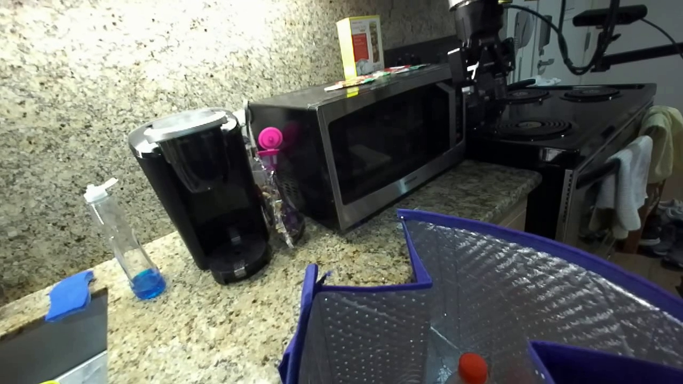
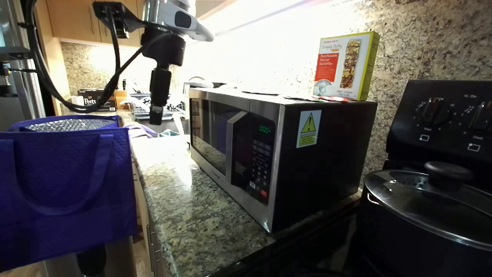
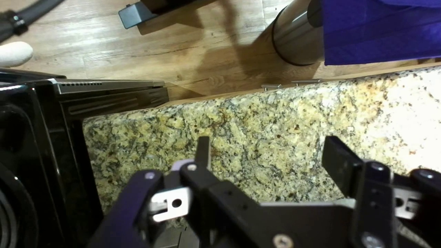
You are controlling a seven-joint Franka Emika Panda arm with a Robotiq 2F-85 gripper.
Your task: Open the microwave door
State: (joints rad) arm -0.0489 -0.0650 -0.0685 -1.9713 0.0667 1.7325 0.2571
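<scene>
The microwave (image 1: 299, 165) stands on the granite counter and also shows in an exterior view (image 2: 326, 165). Its door (image 1: 387, 141), a silver frame around dark glass, is closed; it also shows in an exterior view (image 2: 209, 129). The vertical silver handle (image 2: 231, 148) is beside the keypad. My gripper (image 2: 156, 115) points down in front of the door, apart from the handle. In an exterior view the gripper (image 1: 483, 74) appears near the door's handle end. In the wrist view the fingers (image 3: 267, 148) are wide apart with only counter between them. The door is not recognisable there.
A purple insulated bag (image 1: 368, 330) stands before the counter, also in an exterior view (image 2: 69, 192). A coffee maker (image 1: 203, 192) and bottle (image 1: 128, 245) stand beside the microwave. A yellow box (image 2: 346, 67) is on top. The stove (image 1: 560, 114) and lidded pot (image 2: 423, 215) are alongside.
</scene>
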